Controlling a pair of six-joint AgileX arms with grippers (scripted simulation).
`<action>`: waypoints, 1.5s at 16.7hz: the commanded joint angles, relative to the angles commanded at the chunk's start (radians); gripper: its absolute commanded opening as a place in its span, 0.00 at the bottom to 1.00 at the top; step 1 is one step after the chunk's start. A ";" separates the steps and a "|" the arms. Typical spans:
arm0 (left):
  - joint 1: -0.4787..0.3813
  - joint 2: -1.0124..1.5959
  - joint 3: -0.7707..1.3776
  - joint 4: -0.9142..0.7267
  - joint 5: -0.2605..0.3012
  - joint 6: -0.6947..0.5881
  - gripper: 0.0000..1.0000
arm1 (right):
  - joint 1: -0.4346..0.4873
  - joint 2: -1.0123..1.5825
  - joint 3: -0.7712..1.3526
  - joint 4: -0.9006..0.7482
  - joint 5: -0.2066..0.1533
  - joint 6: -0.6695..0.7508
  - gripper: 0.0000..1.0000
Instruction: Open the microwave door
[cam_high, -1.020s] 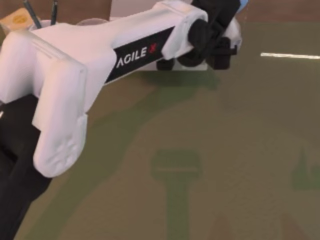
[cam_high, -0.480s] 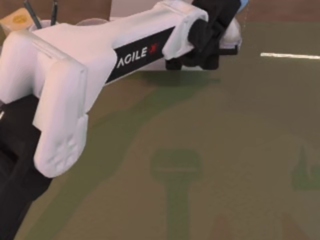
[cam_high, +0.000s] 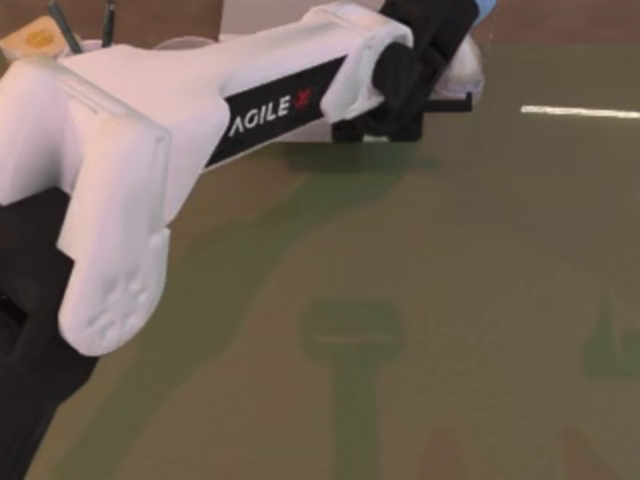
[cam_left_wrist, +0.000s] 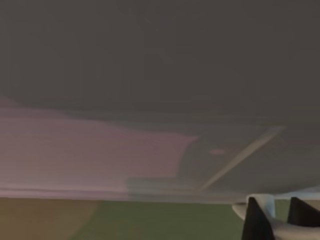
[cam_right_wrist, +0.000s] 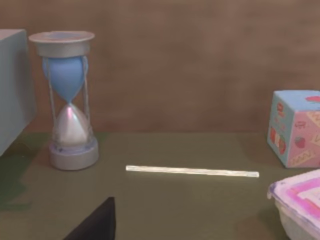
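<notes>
Microwave stands at the far edge of the surface, mostly hidden under my left arm in the top view. My left end effector is at its front; I cannot tell if its fingers are wide or narrow. Left wrist view shows mostly the microwave door, very close. An hourglass stands beside the microwave.

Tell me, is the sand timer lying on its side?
No, the hourglass stands upright on the table.
</notes>
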 joint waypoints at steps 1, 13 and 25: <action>0.001 -0.016 -0.028 0.015 -0.005 -0.006 0.00 | 0.000 0.000 0.000 0.000 0.000 0.000 1.00; 0.005 -0.055 -0.093 0.055 -0.019 -0.025 0.00 | 0.000 0.000 0.000 0.000 0.000 0.000 1.00; 0.005 -0.055 -0.093 0.055 -0.019 -0.025 0.00 | 0.000 0.000 0.000 0.000 0.000 0.000 1.00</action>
